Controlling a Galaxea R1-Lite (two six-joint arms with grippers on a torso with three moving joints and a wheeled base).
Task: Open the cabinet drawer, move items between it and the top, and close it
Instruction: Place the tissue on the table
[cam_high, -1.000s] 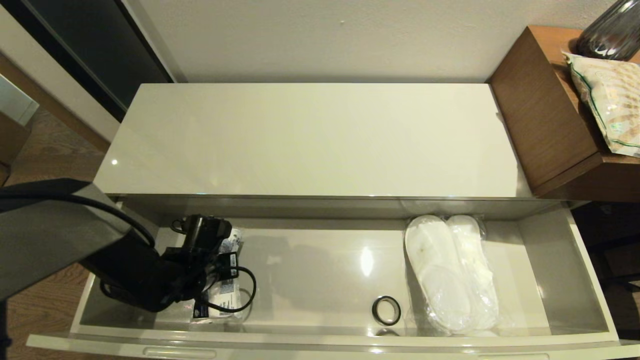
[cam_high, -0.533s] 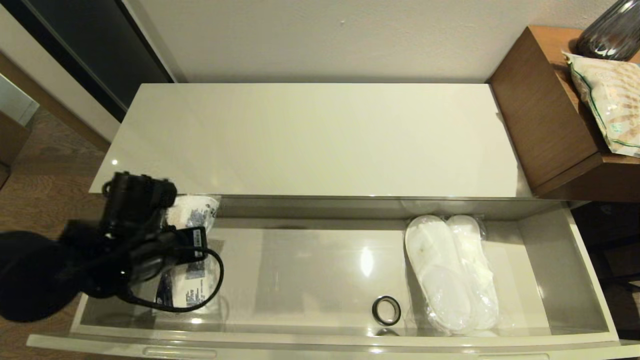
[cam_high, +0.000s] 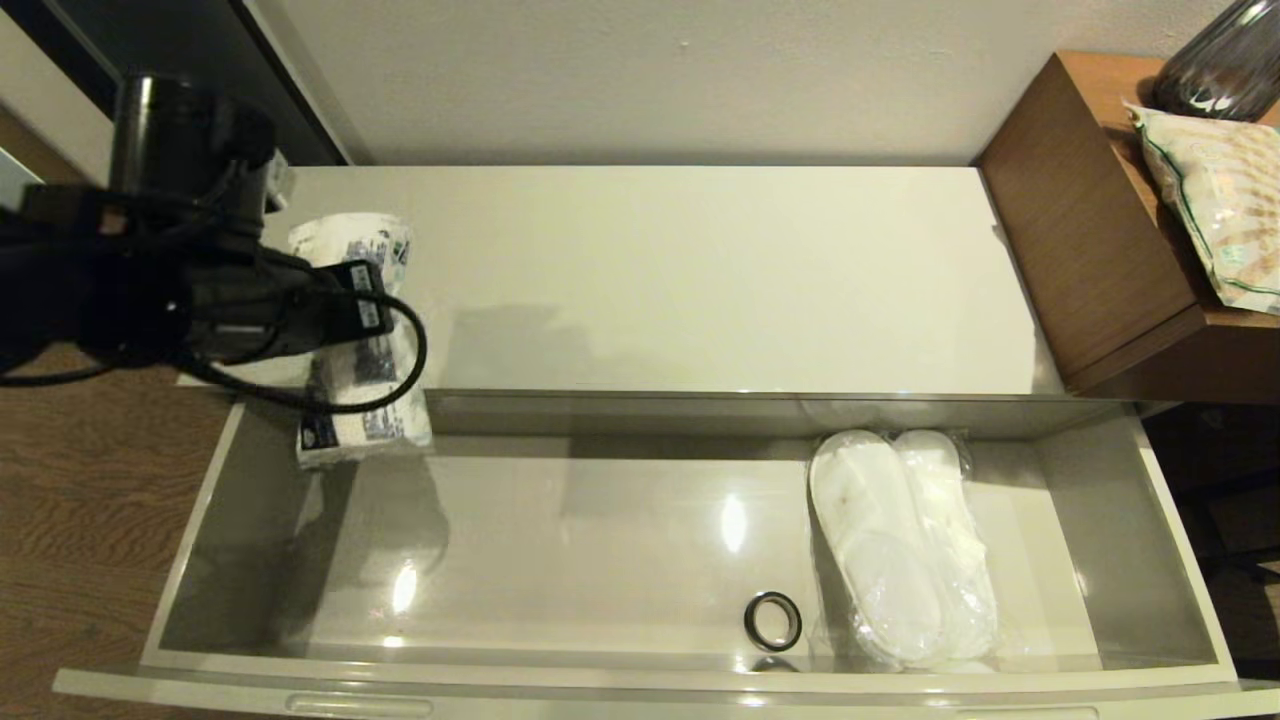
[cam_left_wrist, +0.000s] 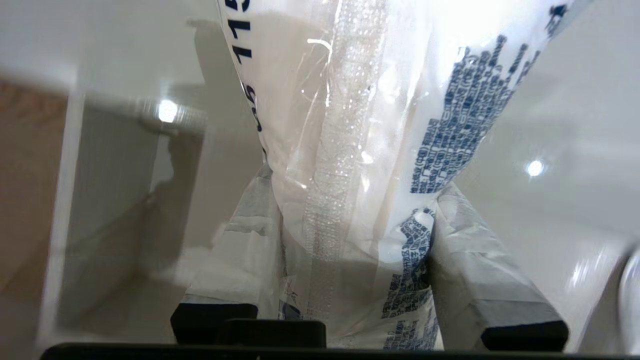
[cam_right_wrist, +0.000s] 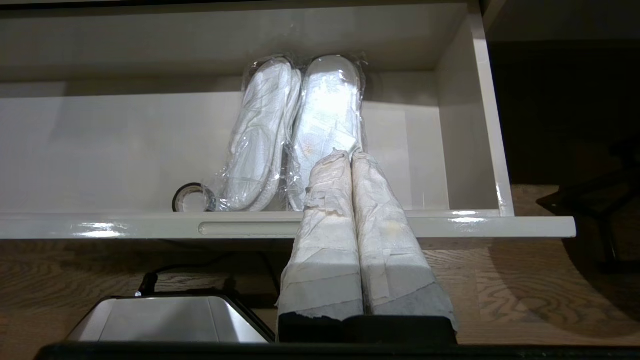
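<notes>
Since a second ago my left gripper (cam_high: 335, 330) has risen out of the cabinet drawer (cam_high: 1120, 520) with the small pack (cam_high: 352, 345) and swung back toward the top (cam_high: 650, 280); the slippers (cam_high: 900, 545) and the black ring (cam_high: 772, 620) have not shifted. I have the pack clamped between my left fingers (cam_left_wrist: 235, 260), pinched across its middle so that an end sticks out on each side of them. It hangs in the air over the left end of the cabinet, part above the top's front edge and part above the drawer's back corner.

I judge this to be the carry leg of moving the pack up onto the top. Next I should travel a little further back so the whole pack is over the slab, lower until it lies flat, then release.

My head view gives the pack's place relative to the top and drawer, but my arm hides the grip itself. Only the left wrist view shows the plastic squeezed between the fingers. My right gripper (cam_right_wrist: 352, 160), fingers pressed together on nothing, waits in front of the drawer, aimed at the slippers; only its own wrist view shows it.
</notes>
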